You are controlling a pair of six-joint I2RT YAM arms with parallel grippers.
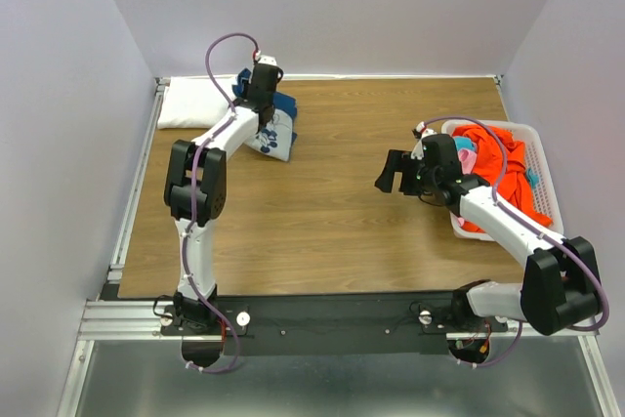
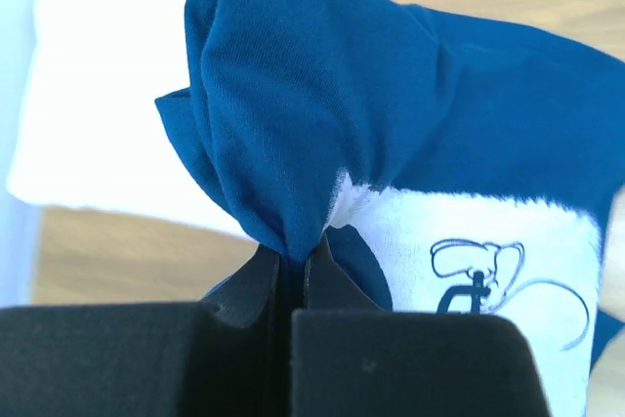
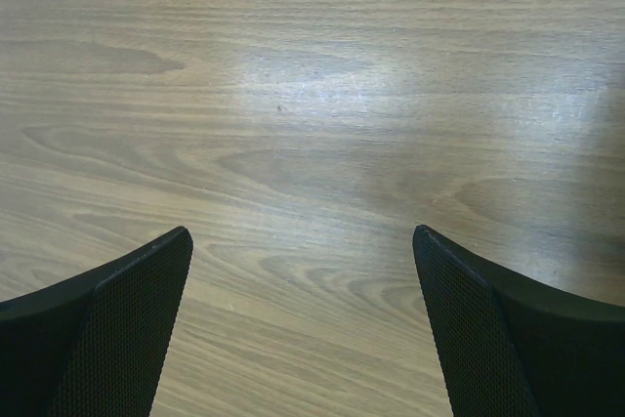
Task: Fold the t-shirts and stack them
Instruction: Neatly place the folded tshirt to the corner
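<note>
My left gripper (image 1: 262,95) (image 2: 293,256) is shut on a bunched fold of the navy blue t-shirt (image 1: 280,132) (image 2: 322,95) at the table's far left. The shirt's white cartoon print (image 2: 488,271) faces up beside the fingers. A folded white t-shirt (image 1: 193,104) (image 2: 107,95) lies just left of it, against the back edge. My right gripper (image 1: 391,171) (image 3: 301,233) hangs open over bare wood near the middle right, with nothing between its fingers. An orange t-shirt (image 1: 508,158) fills the basket, with bits of pink (image 1: 467,145) and teal (image 1: 532,175) cloth showing.
The white slatted plastic basket (image 1: 544,158) stands at the right edge, behind my right arm. The wooden table (image 1: 322,231) is bounded by walls on the left, back and right, and by a metal rail along the near edge.
</note>
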